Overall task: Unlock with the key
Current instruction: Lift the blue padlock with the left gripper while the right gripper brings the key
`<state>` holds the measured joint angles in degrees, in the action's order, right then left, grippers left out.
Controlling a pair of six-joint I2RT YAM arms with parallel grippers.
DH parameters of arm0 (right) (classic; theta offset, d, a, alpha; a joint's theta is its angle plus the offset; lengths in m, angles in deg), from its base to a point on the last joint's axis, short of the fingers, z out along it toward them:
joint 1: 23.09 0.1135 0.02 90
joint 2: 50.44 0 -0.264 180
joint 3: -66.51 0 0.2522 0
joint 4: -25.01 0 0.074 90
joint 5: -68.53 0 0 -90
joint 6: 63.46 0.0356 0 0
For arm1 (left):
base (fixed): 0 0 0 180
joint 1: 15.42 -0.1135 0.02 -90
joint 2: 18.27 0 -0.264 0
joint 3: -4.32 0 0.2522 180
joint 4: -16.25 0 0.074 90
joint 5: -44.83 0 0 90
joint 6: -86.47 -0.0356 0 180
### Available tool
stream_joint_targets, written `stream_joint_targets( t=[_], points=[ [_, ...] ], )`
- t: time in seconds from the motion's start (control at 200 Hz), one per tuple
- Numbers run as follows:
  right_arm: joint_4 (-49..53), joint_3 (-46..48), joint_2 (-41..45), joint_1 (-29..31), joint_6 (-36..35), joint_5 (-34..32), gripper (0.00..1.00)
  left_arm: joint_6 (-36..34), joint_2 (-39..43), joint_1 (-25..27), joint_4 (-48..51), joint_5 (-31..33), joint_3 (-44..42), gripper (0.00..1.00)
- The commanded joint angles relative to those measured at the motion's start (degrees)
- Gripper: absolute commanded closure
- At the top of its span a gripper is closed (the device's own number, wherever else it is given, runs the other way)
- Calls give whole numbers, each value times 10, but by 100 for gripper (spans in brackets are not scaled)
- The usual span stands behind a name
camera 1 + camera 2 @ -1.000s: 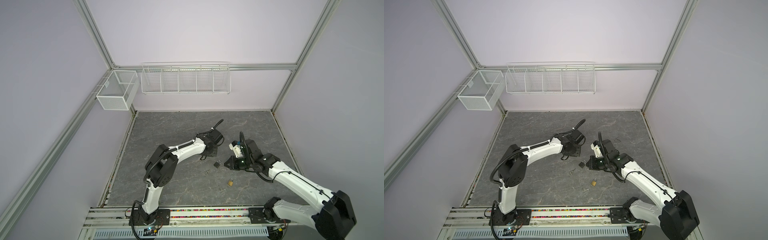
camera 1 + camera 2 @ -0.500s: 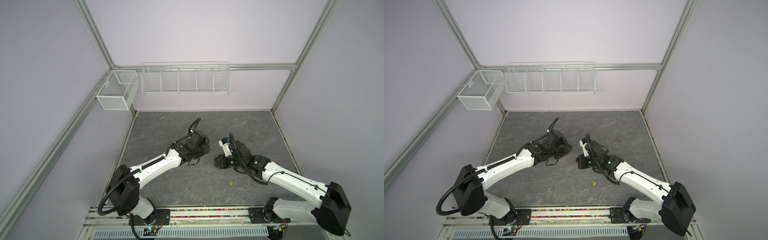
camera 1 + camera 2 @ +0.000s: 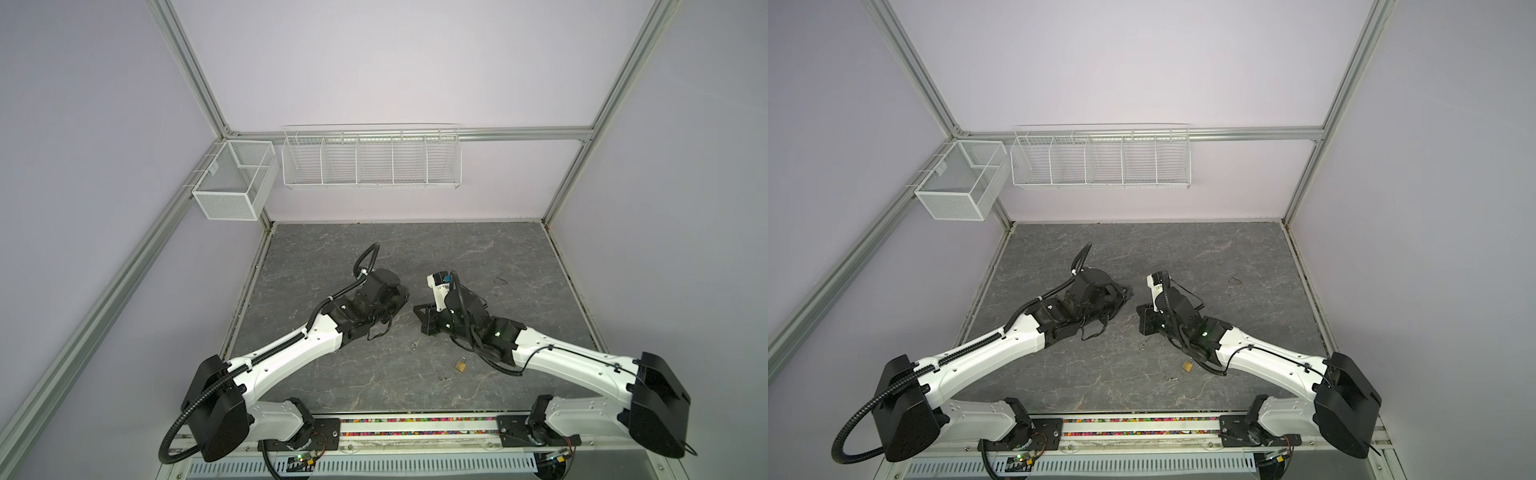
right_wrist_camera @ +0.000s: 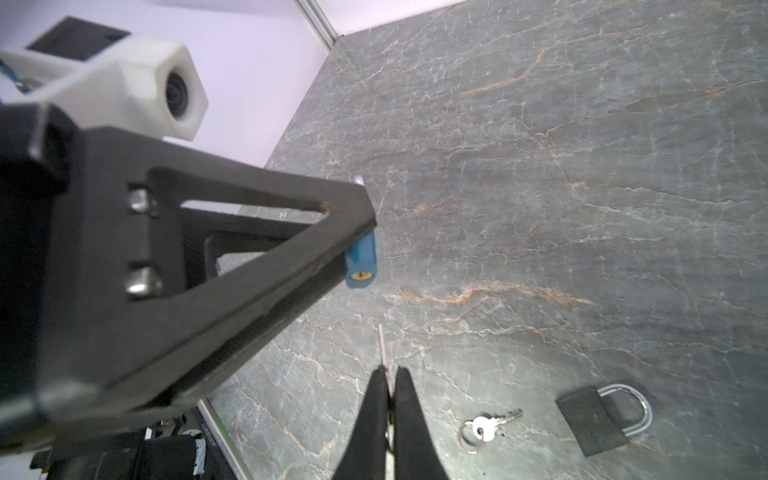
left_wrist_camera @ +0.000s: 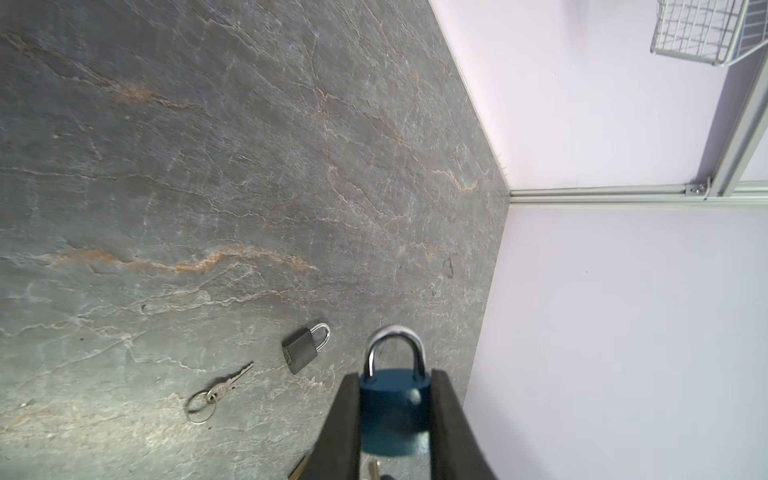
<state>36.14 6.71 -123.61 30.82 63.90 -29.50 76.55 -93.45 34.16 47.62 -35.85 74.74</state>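
While the right gripper pinches the key, misalignment is the hazard.
The left gripper clamps the blue padlock, its keyhole facing the key tip, apart; an off-axis approach could pivot the key or shove the padlock askew.

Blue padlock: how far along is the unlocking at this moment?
Done: the left gripper is shut on the blue padlock, and the right gripper pinches a key. In hand: the key's blade points toward the keyhole, with a gap between them. Left: insert, turn, and free the shackle, which looks seated in the body.
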Motion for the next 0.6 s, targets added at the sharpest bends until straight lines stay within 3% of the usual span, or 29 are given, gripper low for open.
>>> stream_joint_targets(
  t=[0.0, 0.595],
  points=[
    [-49, 10, -10, 8, 20, -44, 93, 40, 18, 4, -13, 25, -13, 100],
    [-66, -22, -43, 22, 14, -48, 94, 58, 30, 3, -20, 44, -29, 100]
  ],
)
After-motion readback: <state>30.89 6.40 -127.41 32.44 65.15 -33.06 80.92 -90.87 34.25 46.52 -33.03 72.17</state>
